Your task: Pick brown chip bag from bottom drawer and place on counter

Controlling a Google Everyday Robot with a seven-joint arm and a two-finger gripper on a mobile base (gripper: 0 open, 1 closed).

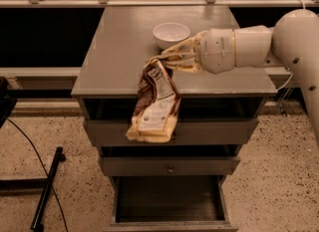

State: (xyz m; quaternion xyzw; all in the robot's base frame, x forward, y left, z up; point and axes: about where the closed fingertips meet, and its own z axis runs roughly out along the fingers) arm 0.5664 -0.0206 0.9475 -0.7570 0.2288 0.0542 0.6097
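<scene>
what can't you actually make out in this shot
Camera view:
- Grip of the hand, over the counter top, on the brown chip bag: buried in crumpled foil.
- Print on the bag's label: too small.
- Front of the bottom drawer: cut by lower edge.
- Base of the arm: beyond right edge.

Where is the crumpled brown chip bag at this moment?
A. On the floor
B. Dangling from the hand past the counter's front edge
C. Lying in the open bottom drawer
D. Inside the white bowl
B: the robot's hand, above the smooth grey counter, grips the top of the crumpled brown and pale yellow foil chip bag, which hangs past the front edge.
</scene>
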